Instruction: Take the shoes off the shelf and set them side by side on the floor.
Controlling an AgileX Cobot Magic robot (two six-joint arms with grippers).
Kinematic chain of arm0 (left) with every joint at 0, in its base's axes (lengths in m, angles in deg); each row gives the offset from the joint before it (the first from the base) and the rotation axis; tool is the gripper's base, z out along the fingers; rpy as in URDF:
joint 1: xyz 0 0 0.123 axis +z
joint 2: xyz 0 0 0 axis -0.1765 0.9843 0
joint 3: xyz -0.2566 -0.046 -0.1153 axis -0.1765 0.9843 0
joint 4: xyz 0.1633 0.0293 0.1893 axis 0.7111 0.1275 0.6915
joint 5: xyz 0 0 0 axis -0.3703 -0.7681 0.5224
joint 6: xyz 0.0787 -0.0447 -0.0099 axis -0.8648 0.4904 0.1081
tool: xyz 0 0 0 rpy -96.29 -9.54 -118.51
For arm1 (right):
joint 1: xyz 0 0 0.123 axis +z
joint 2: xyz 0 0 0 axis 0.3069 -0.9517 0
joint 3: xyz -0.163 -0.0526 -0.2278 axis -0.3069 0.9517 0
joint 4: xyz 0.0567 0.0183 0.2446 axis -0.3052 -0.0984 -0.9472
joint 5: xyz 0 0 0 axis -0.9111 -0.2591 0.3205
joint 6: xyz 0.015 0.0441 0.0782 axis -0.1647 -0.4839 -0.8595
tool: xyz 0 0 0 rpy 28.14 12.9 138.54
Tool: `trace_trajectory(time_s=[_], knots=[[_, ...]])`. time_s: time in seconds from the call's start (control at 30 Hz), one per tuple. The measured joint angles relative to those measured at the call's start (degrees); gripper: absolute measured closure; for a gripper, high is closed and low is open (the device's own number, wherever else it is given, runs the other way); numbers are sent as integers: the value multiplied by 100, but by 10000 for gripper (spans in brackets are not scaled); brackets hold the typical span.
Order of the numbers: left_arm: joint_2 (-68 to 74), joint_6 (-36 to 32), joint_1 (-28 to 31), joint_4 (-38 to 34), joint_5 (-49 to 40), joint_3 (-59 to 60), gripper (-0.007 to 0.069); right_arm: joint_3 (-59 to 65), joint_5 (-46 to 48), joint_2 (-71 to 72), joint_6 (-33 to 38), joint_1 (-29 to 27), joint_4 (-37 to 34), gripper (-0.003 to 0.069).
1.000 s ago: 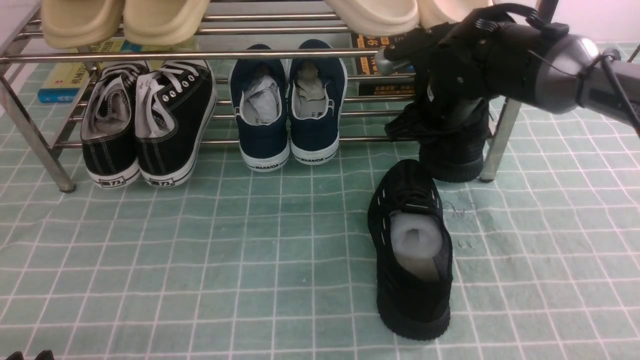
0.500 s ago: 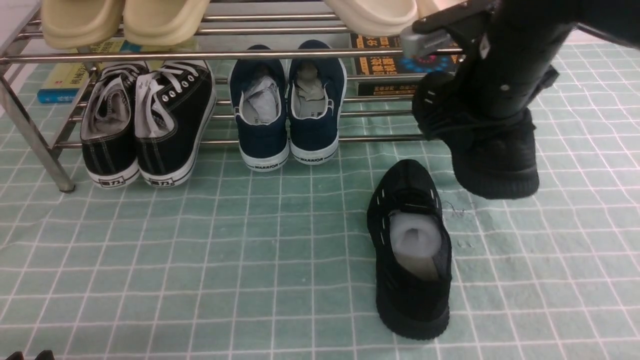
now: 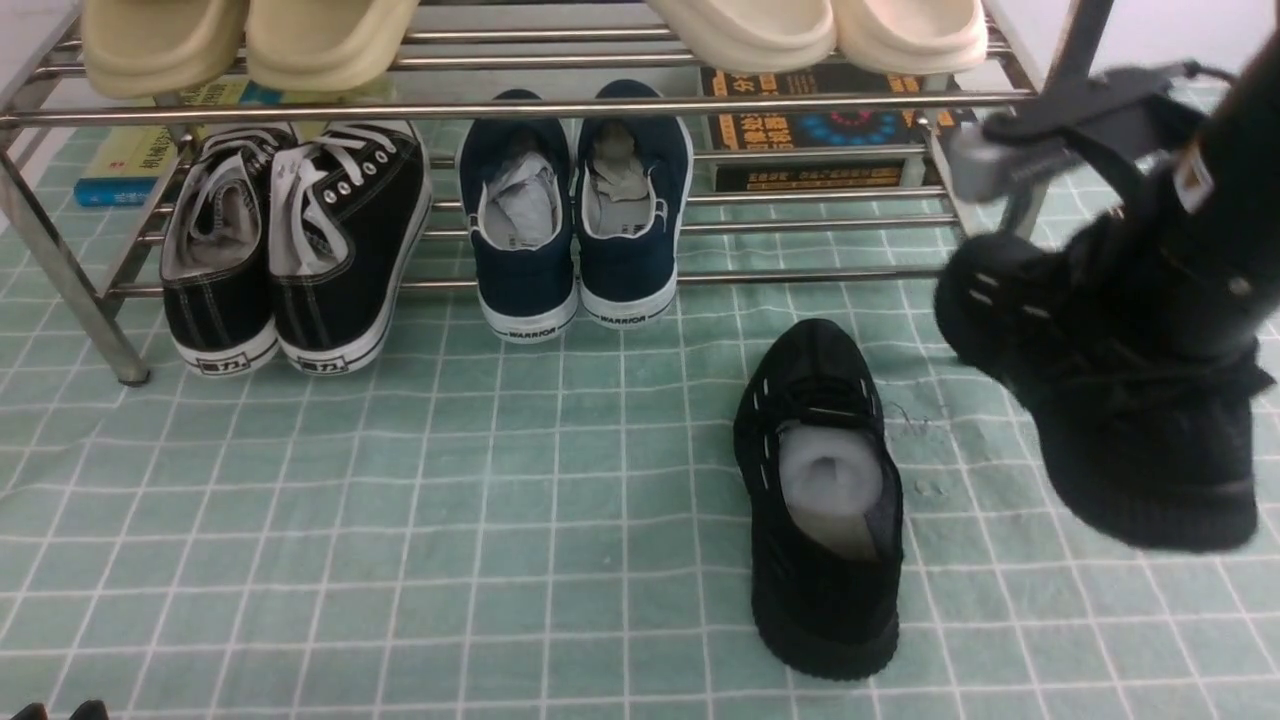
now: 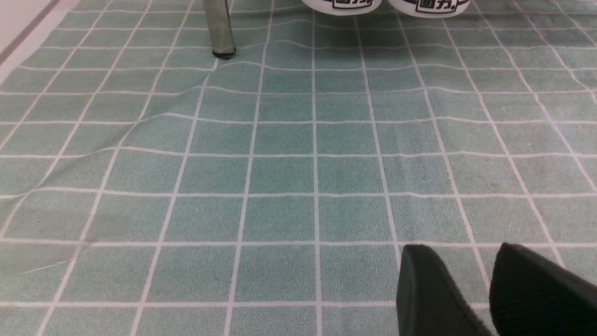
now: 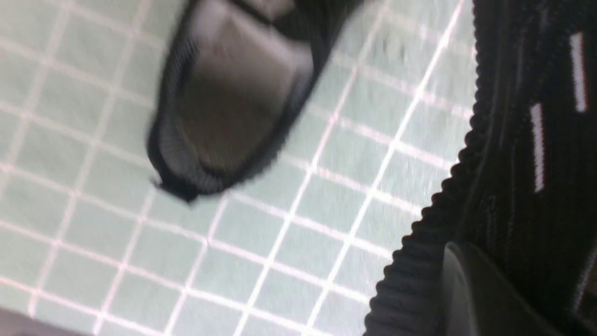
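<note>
Front view: grips the second black shoe (image 3: 1120, 400) in clenched right fingers (image 5: 475, 289), heel hanging below them, aloft over the floor (image 3: 400, 500). Holds it at two o'clock from its mate (image 3: 820, 500), not yet on the floor, clear of the shelf (image 3: 500, 108). Holds left fingers (image 4: 433, 294) parted, empty.

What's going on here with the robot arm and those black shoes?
The robot is taking a pair of black shoes off the shelf and putting them on the floor. Its right hand holds one black knit shoe in the air near the shelf's right end, not yet set down. The other black shoe already lies on the floor, heel toward the camera. The left hand hangs open over the floor, holding nothing.
</note>
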Motion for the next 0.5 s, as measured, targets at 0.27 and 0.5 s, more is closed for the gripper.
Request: trace_trajectory(time_s=[0.27, 0.5], knots=[[0, 0, 0, 0, 0, 0, 382, 645, -693, -30, 0, 0, 13, 646], [0, 0, 0, 0, 0, 0, 382, 645, -1432, -381, 0, 0, 31, 645]])
